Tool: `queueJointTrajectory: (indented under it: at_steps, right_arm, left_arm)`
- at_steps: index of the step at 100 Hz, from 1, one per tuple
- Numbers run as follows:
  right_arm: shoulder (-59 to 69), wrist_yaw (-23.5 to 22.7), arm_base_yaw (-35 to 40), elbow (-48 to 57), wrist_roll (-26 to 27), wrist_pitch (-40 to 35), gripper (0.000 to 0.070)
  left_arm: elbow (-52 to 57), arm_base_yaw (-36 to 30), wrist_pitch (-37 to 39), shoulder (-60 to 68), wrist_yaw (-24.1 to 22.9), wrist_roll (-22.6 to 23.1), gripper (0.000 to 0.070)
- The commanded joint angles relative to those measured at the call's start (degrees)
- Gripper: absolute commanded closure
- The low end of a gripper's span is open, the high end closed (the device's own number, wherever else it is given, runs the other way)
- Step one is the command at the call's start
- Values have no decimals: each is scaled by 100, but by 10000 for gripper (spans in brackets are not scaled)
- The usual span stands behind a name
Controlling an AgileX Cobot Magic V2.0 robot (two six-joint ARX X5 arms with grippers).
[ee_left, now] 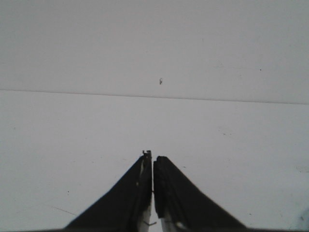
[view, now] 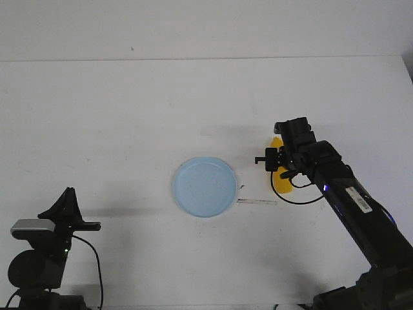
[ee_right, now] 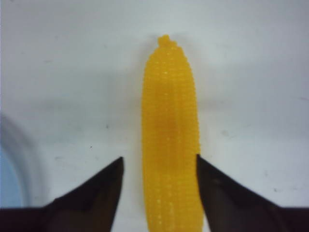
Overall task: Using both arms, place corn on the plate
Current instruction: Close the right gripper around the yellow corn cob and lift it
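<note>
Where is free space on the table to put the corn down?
The plate is bare inside. The table is bare between the plate and the left tool, and beyond the plate. It is crowded only around the corn, under the right tool.

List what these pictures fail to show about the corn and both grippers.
- Corn: front view, mostly hidden behind the right gripper; right wrist view, its near end is cut off by the frame edge.
- Whether the right gripper touches the corn: unclear.
- Left gripper: front view, only a dark silhouette.
</note>
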Motion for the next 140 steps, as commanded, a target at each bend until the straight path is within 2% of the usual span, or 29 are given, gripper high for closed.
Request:
queueJointTrajectory:
  at_steps: [1, 13, 29, 43, 114, 120, 131, 140]
  right_arm:
    - [133, 2, -26, 144, 74, 31, 304]
    - [271, 2, -52, 142, 72, 55, 262]
    - [442, -2, -164, 142, 31, 17, 258]
    - [503, 0, -164, 142, 28, 105, 226]
    - [1102, -7, -162, 125, -39, 221, 227]
    - [1102, -11, -162, 125, -83, 243, 235]
    - [1102, -44, -162, 122, -122, 280, 320]
    - [1104, -50, -162, 120, -149, 254, 349]
  left_arm:
    - [44, 0, 92, -7, -22, -9, 698]
    - [44, 0, 92, -7, -22, -9, 698]
    - [44, 0, 92, -7, -20, -9, 698]
    - [44, 0, 92, -7, -22, -9, 698]
    - [44, 0, 92, -7, -22, -9, 698]
    - [44, 0, 92, -7, -20, -9, 698]
    - [44, 0, 92, -7, -22, -9, 698]
    - [44, 0, 92, -7, -22, -9, 698]
